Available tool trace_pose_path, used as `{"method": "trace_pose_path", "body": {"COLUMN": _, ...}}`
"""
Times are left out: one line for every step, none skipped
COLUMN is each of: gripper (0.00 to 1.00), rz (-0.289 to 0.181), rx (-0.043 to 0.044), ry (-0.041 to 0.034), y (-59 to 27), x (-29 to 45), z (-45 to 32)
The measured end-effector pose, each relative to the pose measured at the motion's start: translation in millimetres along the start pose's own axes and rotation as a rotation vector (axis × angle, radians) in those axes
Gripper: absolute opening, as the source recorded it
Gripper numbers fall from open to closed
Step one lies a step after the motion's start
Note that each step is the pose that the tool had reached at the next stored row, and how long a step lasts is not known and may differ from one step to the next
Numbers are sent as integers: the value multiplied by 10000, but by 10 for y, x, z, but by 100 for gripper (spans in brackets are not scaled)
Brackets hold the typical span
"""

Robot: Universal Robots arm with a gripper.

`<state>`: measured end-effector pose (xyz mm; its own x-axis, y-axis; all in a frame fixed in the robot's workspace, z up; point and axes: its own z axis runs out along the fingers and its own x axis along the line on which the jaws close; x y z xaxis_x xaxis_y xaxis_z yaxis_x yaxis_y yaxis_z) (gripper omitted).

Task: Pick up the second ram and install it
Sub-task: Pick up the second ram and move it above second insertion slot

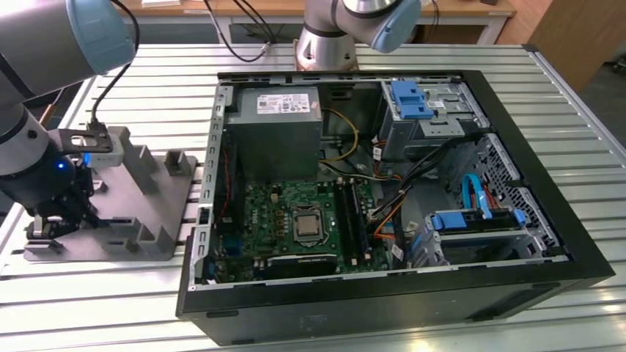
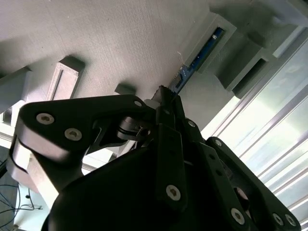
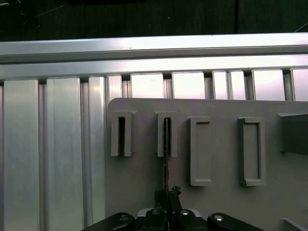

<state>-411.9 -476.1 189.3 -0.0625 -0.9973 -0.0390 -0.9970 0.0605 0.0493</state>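
Second wrist view: gripper (image 2: 166,97) pinched narrow on second ram (image 2: 201,54), in grey block (image 2: 110,38) slot.

A robotics lab: a robot arm (image 1: 54,44) on a slatted aluminium bench (image 1: 587,139), an opened PC case (image 1: 391,312), cables (image 1: 233,33) behind.

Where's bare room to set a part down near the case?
Free: table slats camera-side of the block; slats along the exterior view's right of the case. Crowded: the block's posts, with the tool shut on the ram in its slot; inside the case, motherboard and cables.
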Motion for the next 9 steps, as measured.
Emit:
{"method": "trace_pose_path", "body": {"gripper": 14, "rz": 0, "rx": 0, "ry": 0, "y": 0, "x": 0, "z": 0}}
{"method": "trace_pose_path", "body": {"gripper": 14, "rz": 0, "rx": 0, "ry": 0, "y": 0, "x": 0, "z": 0}}
{"method": "trace_pose_path", "body": {"gripper": 14, "rz": 0, "rx": 1, "ry": 0, "y": 0, "x": 0, "z": 0}}
{"method": "trace_pose_path", "body": {"gripper": 14, "rz": 0, "rx": 3, "ry": -2, "y": 0, "x": 0, "z": -1}}
{"method": "trace_pose_path", "body": {"gripper": 14, "rz": 0, "rx": 2, "ry": -1, "y": 0, "x": -1, "z": -8}}
{"method": "trace_pose_path", "body": {"gripper": 14, "rz": 0, "rx": 0, "ry": -1, "y": 1, "x": -1, "z": -17}}
{"method": "trace_pose_path", "body": {"gripper": 14, "rz": 0, "rx": 0, "ry": 0, "y": 2, "x": -1, "z": -29}}
{"method": "trace_pose_path", "body": {"gripper": 14, "rz": 0, "rx": 1, "ry": -1, "y": 2, "x": -2, "z": -45}}
{"method": "trace_pose_path", "body": {"gripper": 14, "rz": 0, "rx": 1, "ry": 0, "y": 3, "x": -3, "z": -66}}
